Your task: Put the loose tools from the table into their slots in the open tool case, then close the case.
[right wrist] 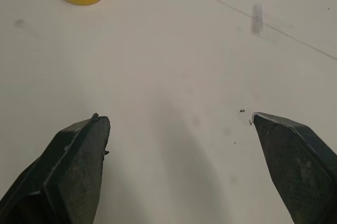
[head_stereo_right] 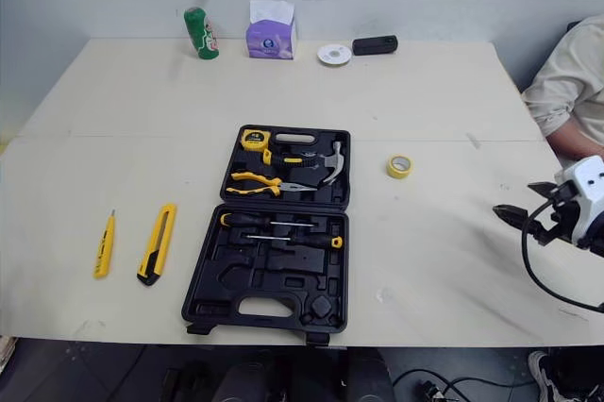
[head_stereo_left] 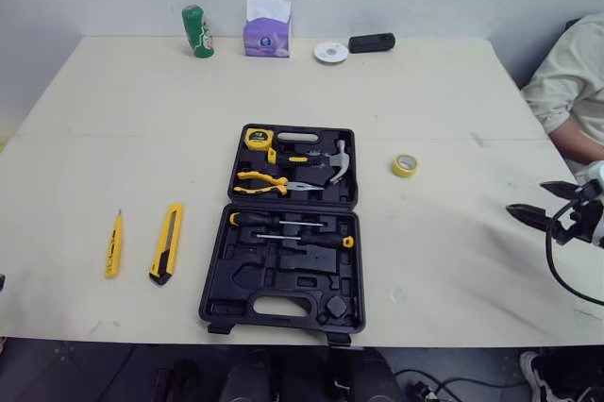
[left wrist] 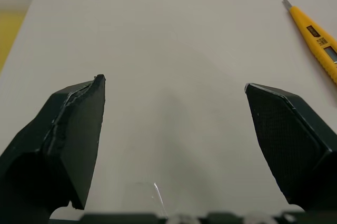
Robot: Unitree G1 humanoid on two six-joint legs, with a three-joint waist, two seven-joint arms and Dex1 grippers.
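The case lies open at the middle of the table; its far half holds a tape measure, pliers and a hammer; its near half holds 2 screwdrivers and several bare slots. 3 tools lie loose: a tester pen and a knife side by side, well left of the case; a tape roll just right of its far half. The left gripper hangs with fingers wide apart over bare table, the pen near it; the right gripper is also spread, holding nothing, above the table's right part, the roll ahead of it. A can and a tissue box stand at the far edge; a person's sleeve shows at the right.
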